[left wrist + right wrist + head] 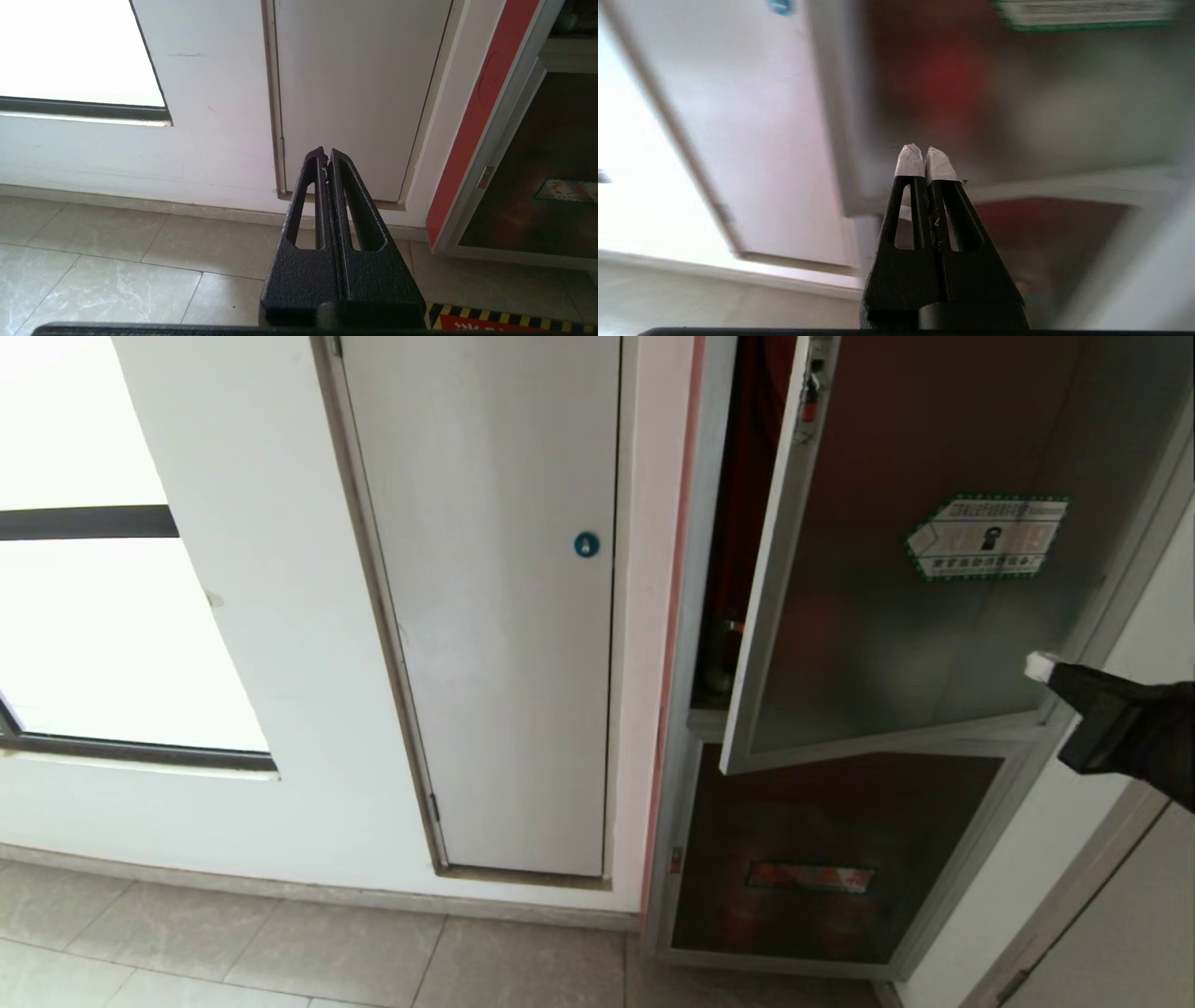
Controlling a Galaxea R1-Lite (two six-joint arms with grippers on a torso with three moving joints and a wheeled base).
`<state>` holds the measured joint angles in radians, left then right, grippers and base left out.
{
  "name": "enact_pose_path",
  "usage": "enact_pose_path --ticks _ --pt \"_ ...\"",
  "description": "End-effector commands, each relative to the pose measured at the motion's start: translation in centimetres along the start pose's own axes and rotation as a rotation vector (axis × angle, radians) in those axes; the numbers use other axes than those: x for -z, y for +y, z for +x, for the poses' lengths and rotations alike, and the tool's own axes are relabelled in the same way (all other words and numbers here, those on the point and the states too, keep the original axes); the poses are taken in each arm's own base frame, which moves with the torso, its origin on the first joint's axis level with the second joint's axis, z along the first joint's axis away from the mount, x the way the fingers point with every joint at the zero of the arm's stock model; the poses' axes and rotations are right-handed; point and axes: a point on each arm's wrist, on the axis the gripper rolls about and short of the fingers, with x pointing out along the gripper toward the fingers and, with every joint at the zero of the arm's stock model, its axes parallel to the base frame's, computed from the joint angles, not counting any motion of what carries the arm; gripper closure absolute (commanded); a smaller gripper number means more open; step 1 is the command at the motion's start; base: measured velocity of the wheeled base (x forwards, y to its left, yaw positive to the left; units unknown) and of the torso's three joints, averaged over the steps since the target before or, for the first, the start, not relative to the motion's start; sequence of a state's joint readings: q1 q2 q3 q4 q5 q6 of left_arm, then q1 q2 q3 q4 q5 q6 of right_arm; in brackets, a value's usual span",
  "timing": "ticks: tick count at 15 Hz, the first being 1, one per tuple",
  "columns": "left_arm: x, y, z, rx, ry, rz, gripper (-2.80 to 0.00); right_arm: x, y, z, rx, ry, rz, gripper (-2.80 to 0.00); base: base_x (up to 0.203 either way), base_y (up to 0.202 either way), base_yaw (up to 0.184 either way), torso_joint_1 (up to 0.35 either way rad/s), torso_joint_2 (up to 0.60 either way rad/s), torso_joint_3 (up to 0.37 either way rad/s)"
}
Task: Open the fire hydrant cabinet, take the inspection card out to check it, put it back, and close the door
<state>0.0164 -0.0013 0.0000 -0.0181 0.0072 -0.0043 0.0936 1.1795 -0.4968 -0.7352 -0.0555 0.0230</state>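
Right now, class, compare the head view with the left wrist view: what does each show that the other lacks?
Head view only: the dark tinted glass door standing ajar, its green-and-white hexagonal sticker, the round blue lock, the right gripper.
Left wrist view only: the shut left gripper, a yellow-black striped floor strip.
Both: the plain white panel door, the bright window.

Little print here can be read. The green-and-white hexagonal sticker (986,538) on the door (896,616), above the right claw (1038,666), carries rows of characters too small to make out. The orange label (810,877) on the lower glass panel (831,859), below that claw, is illegible. The round blue lock (586,544) on the white door (495,597) bears a small white padlock sign.
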Motion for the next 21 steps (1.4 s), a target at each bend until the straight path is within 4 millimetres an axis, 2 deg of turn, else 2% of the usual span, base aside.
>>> enact_pose_path --ticks 1,5,8,10,13,17,21 --pt "0.2 0.0 0.1 -0.001 0.007 0.0 0.0 -0.3 -0.6 -4.2 0.188 -0.067 -0.055 0.0 0.0 0.0 0.0 0.0 0.0 0.0" --pt "0.2 0.0 0.1 -0.001 0.007 0.0 0.0 0.3 -1.2 -9.2 0.342 -0.134 -0.145 0.0 0.0 0.0 0.0 0.0 0.0 0.0" --pt "0.2 0.0 0.1 -0.001 0.007 0.0 0.0 1.0 -1.6 -12.1 0.424 -0.187 -0.168 0.0 0.0 0.0 0.0 0.0 0.0 0.0" --pt "0.2 0.0 0.1 -0.001 0.007 0.0 0.0 1.2 -2.0 -14.2 0.597 -0.22 -0.179 0.0 0.0 0.0 0.0 0.0 0.0 0.0" --pt "0.2 0.0 0.1 -0.001 0.007 0.0 0.0 1.6 -2.3 -16.7 0.726 -0.248 -0.184 0.0 0.0 0.0 0.0 0.0 0.0 0.0" --pt "0.2 0.0 0.1 -0.001 0.007 0.0 0.0 3.8 -2.1 -18.8 0.665 -0.185 -0.21 0.0 0.0 0.0 0.0 0.0 0.0 0.0" --pt "0.2 0.0 0.1 -0.001 0.007 0.0 0.0 7.1 -1.8 -20.0 0.43 -0.155 -0.18 0.0 0.0 0.0 0.0 0.0 0.0 0.0"
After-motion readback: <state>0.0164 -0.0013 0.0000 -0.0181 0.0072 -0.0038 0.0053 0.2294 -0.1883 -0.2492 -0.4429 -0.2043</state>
